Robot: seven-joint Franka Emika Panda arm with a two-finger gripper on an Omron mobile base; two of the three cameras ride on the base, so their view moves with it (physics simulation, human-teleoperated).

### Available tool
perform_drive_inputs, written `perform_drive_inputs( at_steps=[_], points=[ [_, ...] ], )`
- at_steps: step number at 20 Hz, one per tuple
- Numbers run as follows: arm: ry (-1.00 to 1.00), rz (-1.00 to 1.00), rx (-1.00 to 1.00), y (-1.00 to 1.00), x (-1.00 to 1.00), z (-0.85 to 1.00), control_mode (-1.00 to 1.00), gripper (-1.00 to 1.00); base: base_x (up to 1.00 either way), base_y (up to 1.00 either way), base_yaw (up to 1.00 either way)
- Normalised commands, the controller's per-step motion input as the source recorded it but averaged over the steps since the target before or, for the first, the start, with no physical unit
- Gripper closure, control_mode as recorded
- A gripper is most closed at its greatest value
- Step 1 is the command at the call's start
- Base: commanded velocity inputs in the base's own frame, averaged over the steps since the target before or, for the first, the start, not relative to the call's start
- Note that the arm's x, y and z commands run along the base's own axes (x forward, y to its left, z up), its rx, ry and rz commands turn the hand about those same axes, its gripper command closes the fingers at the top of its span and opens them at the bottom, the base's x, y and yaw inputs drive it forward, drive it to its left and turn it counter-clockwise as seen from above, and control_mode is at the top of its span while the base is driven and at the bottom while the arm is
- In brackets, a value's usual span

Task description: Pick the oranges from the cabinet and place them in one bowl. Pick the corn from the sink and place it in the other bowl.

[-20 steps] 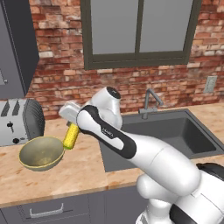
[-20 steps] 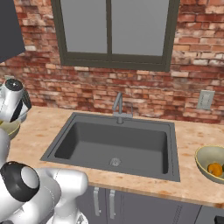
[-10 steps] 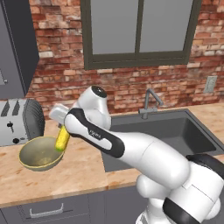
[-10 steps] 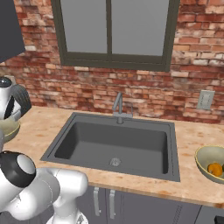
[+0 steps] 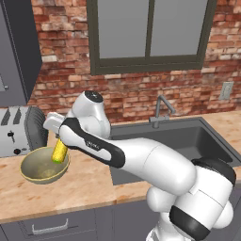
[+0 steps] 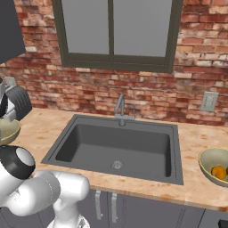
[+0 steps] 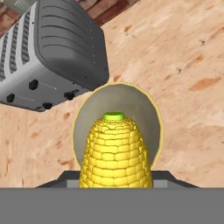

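Wooden counter (image 5: 84, 186), brick wall (image 5: 141, 89), sink (image 6: 118, 147)

Over the last second I have swung my arm leftward, away from the sink (image 5: 188, 141) toward the toaster (image 5: 16, 136). My gripper (image 5: 60, 143), clamped on the corn (image 5: 60, 150), started beside the bowl's (image 5: 33, 172) right rim and now hangs above its right side. The corn's lower end now dips inside the rim.
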Motion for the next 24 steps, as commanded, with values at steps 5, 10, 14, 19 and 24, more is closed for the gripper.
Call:
perform_drive_inputs(
  at_steps=[5,10,14,19,24],
  points=[
    [0.00,0.00,-0.01,0.15,0.00,-0.06,-1.00,1.00,0.00,0.00,0.00],
    [0.00,0.00,-0.07,0.04,0.03,-0.11,-1.00,1.00,0.00,0.00,0.00],
    [0.00,0.00,-0.06,0.00,0.04,-0.16,-1.00,1.00,0.00,0.00,0.00],
    [0.00,0.00,-0.02,0.03,0.00,-0.16,-1.00,1.00,0.00,0.00,0.00],
    [0.00,0.00,0.00,0.12,0.05,-0.18,-1.00,1.00,0.00,0.00,0.00]
  ],
)
